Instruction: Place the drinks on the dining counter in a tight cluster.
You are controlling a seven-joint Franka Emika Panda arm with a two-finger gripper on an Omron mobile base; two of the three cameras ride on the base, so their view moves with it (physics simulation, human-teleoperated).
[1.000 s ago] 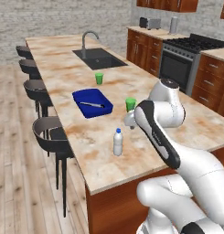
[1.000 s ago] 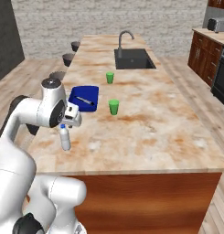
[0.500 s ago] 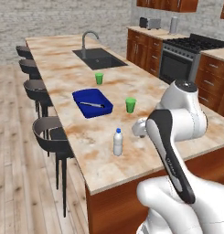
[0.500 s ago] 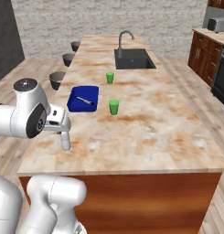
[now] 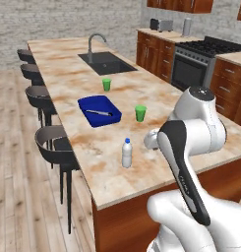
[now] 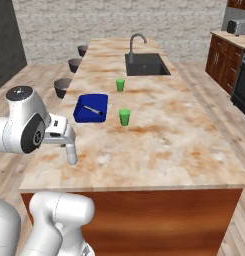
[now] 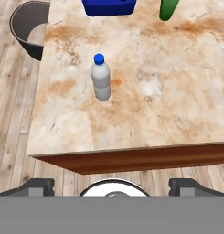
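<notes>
A small clear water bottle with a blue cap stands upright near the front left corner of the marbled dining counter. It is also seen in the left base view and in the right base view. My gripper is open, with its two dark fingertips spread wide and nothing between them. It hangs off the counter's near edge, looking down and forward at the bottle, well short of it. In the right base view my hand covers the bottle's top.
A blue tray with a utensil lies mid-counter. Two green cups stand beyond the bottle. The dark sink with its faucet is farther back. Bar stools line the left side, and a stove stands at the right.
The arm's elbow has swung to the side, and the hand has drawn back a little toward the counter's near edge. The bottle has not moved.
</notes>
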